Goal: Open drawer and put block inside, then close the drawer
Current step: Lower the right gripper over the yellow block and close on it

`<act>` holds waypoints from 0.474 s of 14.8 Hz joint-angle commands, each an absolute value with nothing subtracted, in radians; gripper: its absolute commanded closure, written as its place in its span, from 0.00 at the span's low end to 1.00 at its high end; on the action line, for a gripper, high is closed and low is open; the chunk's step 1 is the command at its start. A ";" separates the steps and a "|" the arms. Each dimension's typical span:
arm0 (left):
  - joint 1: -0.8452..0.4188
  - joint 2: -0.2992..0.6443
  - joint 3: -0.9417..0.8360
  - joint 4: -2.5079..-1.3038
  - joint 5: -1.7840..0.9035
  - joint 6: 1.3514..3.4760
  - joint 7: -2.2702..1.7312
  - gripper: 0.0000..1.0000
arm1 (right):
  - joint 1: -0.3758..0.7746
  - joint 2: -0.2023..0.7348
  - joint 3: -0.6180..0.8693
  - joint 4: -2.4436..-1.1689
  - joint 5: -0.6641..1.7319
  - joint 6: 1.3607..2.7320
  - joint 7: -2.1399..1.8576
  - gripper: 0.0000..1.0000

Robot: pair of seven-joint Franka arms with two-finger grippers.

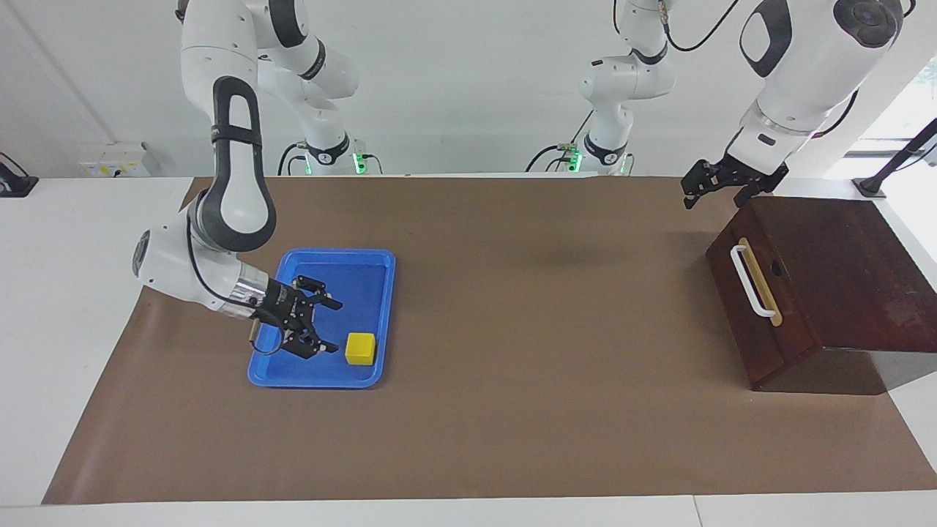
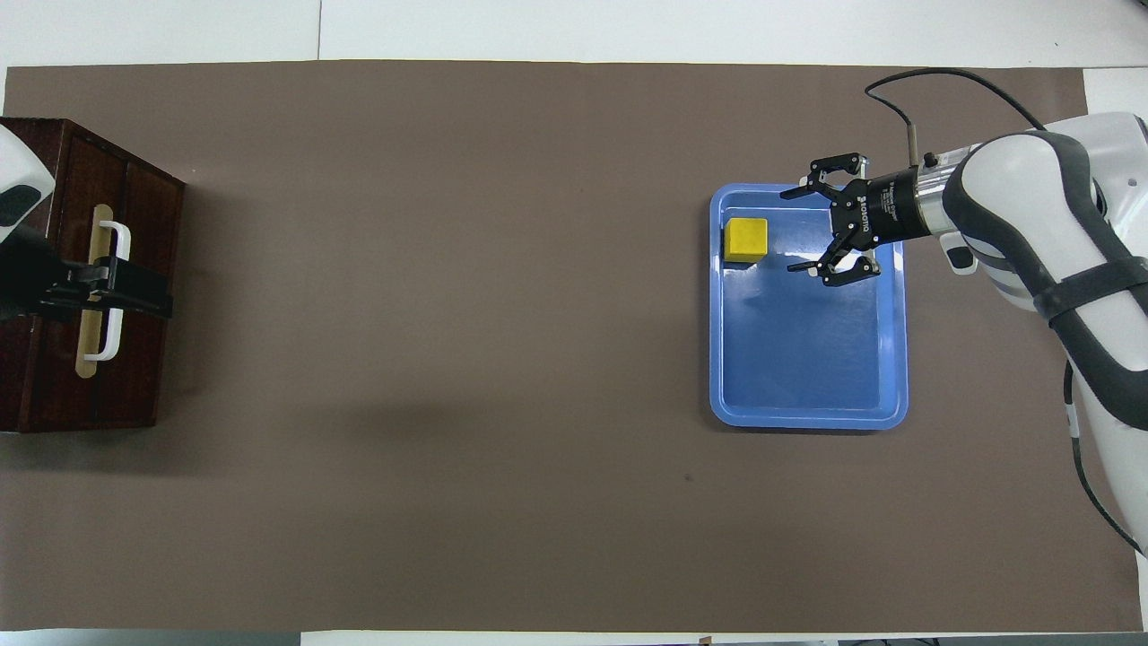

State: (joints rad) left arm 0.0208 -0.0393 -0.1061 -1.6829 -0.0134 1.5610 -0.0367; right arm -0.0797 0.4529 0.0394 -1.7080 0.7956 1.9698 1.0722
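Facing view, right gripper (image 1: 331, 326): we see it well above the tray (image 1: 366, 260), fingers spread wide, holding nothing, pointed at the block (image 1: 360, 348) but short of it.

Facing view, block: it sits on the tray floor at the end of the tray farther from the robots, well below the gripper's tips, untouched.

Facing view, left gripper (image 1: 714, 189): we see it in the air over the corner of the cabinet nearest the robots, above the drawer (image 1: 739, 293) and clear of the handle (image 1: 751, 281). We cannot tell how its fingers stand.

Facing view, drawer: shut, its front flush with the cabinet at the left arm's end of the table.

Step in hand, as we judge it: closing in on the block while the drawer waits to be pulled.

Doing it well: we would bring the open fingers on and down until the block lies squarely between them, flat on two opposite faces, low enough for a full bite yet off the tray floor. We would keep clear of the tray rim close by.

Overhead view, left gripper (image 2: 134, 292): here it covers the handle (image 2: 111, 289) and looks as if it grips it. The facing view shows it is raised and apart.

Overhead view, right gripper (image 2: 798, 230): here the open gap and the block (image 2: 746, 240) just off it show plainly. How high the fingers are does not.
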 commanded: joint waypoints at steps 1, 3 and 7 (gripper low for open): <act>0.020 -0.040 -0.104 -1.669 0.002 1.549 -0.040 0.00 | -0.087 0.524 0.046 -1.634 0.816 1.936 1.074 0.00; 0.020 -0.040 -0.104 -1.669 0.002 1.549 -0.040 0.00 | -0.083 0.552 0.046 -1.605 0.834 1.934 1.063 0.00; 0.020 -0.040 -0.104 -1.671 0.002 1.549 -0.040 0.00 | -0.077 0.584 0.046 -1.597 0.864 1.945 1.035 0.00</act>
State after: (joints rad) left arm 0.0208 -0.0393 -0.1061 -1.6829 -0.0134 1.5610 -0.0367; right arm -0.0695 0.5557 0.0446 -1.6255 0.8404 1.9556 1.0658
